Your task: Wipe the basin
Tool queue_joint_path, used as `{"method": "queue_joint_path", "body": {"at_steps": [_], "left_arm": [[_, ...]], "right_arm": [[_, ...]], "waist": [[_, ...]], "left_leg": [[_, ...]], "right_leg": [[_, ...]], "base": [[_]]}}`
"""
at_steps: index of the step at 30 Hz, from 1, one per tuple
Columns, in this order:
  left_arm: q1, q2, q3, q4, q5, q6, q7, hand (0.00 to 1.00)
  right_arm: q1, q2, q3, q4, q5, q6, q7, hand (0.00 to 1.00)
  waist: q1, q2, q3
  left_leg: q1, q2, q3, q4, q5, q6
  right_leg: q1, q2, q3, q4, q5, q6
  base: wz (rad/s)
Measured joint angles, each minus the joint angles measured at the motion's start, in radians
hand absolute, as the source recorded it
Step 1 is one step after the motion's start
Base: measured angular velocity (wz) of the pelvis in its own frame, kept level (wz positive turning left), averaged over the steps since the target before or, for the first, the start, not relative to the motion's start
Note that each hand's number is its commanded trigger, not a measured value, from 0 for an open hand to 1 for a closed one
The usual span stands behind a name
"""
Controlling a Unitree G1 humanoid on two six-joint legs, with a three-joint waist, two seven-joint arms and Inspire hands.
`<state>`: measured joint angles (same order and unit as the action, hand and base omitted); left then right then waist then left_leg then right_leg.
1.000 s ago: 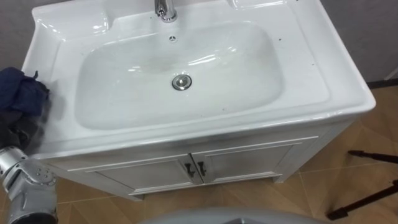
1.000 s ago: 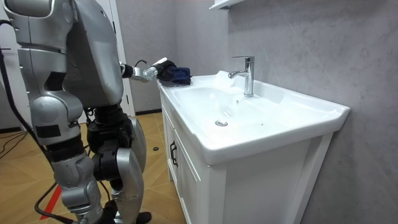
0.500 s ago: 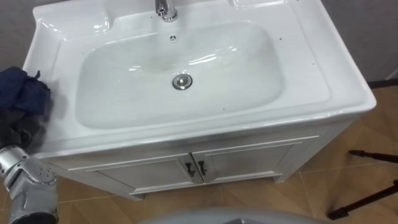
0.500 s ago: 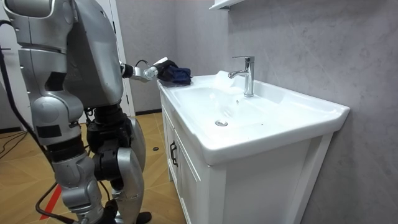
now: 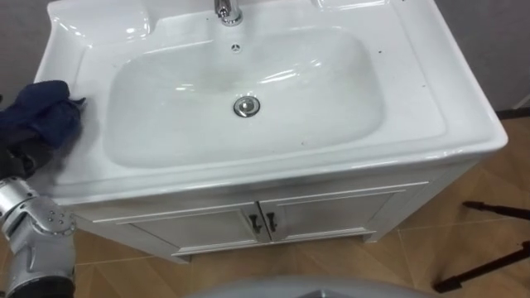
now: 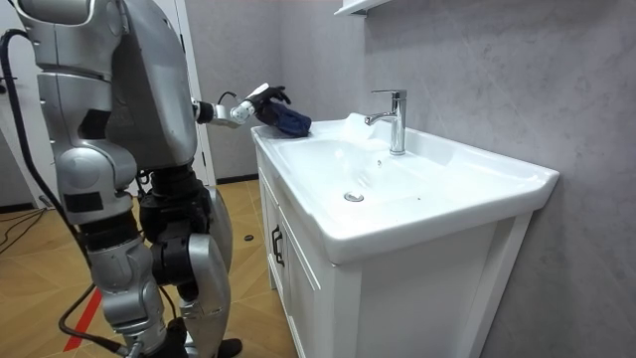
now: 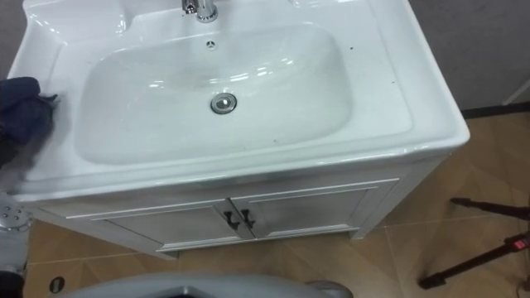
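- Basin [image 5: 431,108]: a white rectangular washbasin on a white cabinet [image 5: 331,211], with a wide shallow bowl sunk into its middle
- Drain [image 5: 246,106]: a round metal fitting at the bottom of the bowl, with a small overflow hole [image 5: 236,47] above it on the back wall of the bowl
- Tap [image 6: 396,119]: chrome, upright at the back rim, spout pointing over the bowl
- Cloth [image 5: 41,116]: dark blue and bunched up, at the basin's left rim, outside the bowl and well apart from the drain; the room view shows it over the far corner of the rim, but I cannot tell whether it touches the porcelain
- Left hand [image 6: 260,99]: dark fingers are opening above the cloth and no longer grasp it, and the arm reaches forward from the robot's body to that corner
- Robot: it stands upright on the wooden floor [image 5: 464,240] just in front of the cabinet, facing the basin
- Cabinet doors: two, closed, with a pair of small dark handles [image 5: 260,223] where they meet
- Tripod legs [image 5: 497,209]: thin and black, on the floor to the right of the cabinet
- Wall [image 6: 477,70]: grey and mottled, behind the tap
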<state>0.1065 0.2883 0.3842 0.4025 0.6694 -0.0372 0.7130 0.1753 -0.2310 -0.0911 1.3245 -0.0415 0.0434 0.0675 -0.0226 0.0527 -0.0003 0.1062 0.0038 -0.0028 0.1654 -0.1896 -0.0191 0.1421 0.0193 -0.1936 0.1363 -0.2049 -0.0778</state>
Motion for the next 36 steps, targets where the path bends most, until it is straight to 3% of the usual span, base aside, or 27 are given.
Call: {"method": "queue_joint_path", "body": {"at_steps": [15, 20, 28, 36], "left_arm": [[0.000, 0.000, 0.000, -0.004, 0.000, 0.000, 0.000, 0.00], [0.000, 0.000, 0.000, -0.002, 0.000, 0.000, 0.000, 0.00], [0.000, 0.000, 0.003, -0.002, -0.017, 0.000, 0.000, 0.00], [-0.003, -0.001, 0.003, -0.002, -0.312, -0.019, 0.000, 0.00]], "right_arm": [[0.000, 0.000, 0.000, 0.005, -0.003, 0.000, 0.000, 0.00], [0.003, 0.001, 0.000, 0.009, -0.008, 0.000, 0.000, 0.00], [0.004, 0.001, 0.001, 0.008, -0.006, 0.001, 0.001, 0.00], [-0.007, 0.003, 0.010, 0.006, -0.007, 0.000, -0.001, 0.00]], "waist": [[-0.001, 0.004, 0.0010], [-0.001, 0.000, 0.0051], [0.000, -0.008, 0.0016], [-0.003, -0.010, 0.0001]], "left_leg": [[0.003, 0.000, 0.000, -0.001, 0.000, 0.000], [0.010, 0.000, 0.002, -0.001, 0.000, 0.000], [0.008, 0.000, -0.001, 0.000, 0.000, 0.000], [0.005, 0.000, -0.003, -0.001, 0.000, 0.000]], "right_leg": [[0.002, 0.000, 0.001, 0.000, 0.000, 0.000], [0.009, 0.000, 0.002, 0.000, 0.000, 0.000], [0.009, 0.001, -0.002, 0.000, 0.000, 0.000], [0.001, 0.000, 0.000, 0.002, 0.000, 0.000]], "base": [[0.00], [0.00], [0.00], [0.00]]}}
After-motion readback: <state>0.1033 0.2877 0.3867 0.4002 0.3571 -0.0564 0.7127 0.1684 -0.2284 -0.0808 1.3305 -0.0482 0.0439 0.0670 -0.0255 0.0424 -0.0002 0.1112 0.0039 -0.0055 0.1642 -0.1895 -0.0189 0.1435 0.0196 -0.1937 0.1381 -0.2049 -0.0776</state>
